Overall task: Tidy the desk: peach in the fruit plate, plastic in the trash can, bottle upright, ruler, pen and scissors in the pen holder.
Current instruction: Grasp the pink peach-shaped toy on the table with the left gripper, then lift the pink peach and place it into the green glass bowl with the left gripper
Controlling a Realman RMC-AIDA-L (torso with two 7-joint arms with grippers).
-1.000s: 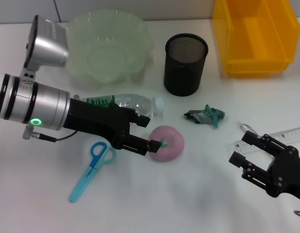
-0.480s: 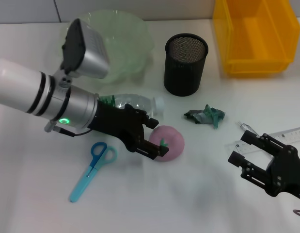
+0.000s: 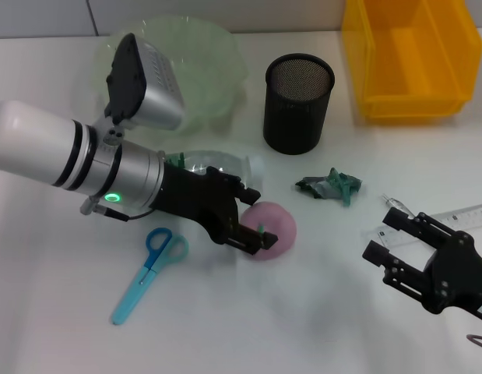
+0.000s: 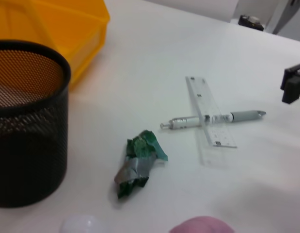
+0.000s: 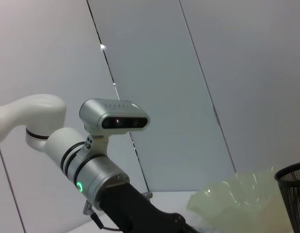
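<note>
The left wrist view shows no fingers of its own pincer. Nearest the camera, at the picture's edge, sit the pink top of the peach (image 4: 202, 225) and the bottle's white cap (image 4: 83, 224). Just beyond them lies a crumpled green scrap of plastic (image 4: 136, 162), with the black mesh pen holder (image 4: 28, 121) beside it and the yellow trash can (image 4: 57, 29) behind. Farther out on the white desk (image 4: 159, 58), the clear ruler (image 4: 211, 117) lies crossed with the silver pen (image 4: 188, 120). The other arm's black gripper (image 4: 294, 83) shows at the far side.
</note>
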